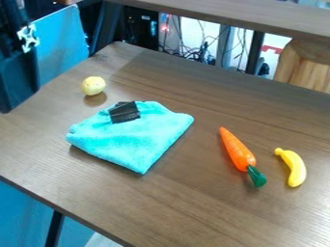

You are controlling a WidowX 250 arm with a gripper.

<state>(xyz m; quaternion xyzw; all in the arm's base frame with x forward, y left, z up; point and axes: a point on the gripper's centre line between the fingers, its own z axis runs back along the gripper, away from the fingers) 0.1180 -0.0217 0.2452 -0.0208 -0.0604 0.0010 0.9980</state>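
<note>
a blue cloth (132,140) lies on the tabletop (168,207), the ball (93,85) near its far side, the carrot (238,150) between it and the banana (295,168); i cannot tell the hand's state.

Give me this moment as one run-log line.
turquoise cloth: folded on table, black patch on top | yellow ball: apart from cloth | toy carrot, toy banana: side by side, apart

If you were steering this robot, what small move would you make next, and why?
I'd probably bring the jaws over the middle of the orange carrot, turned to close across its width. It lies on its side, long and slim, with gaps between it and both the turquoise cloth and the yellow banana, so there seems to be room on either side.
</note>
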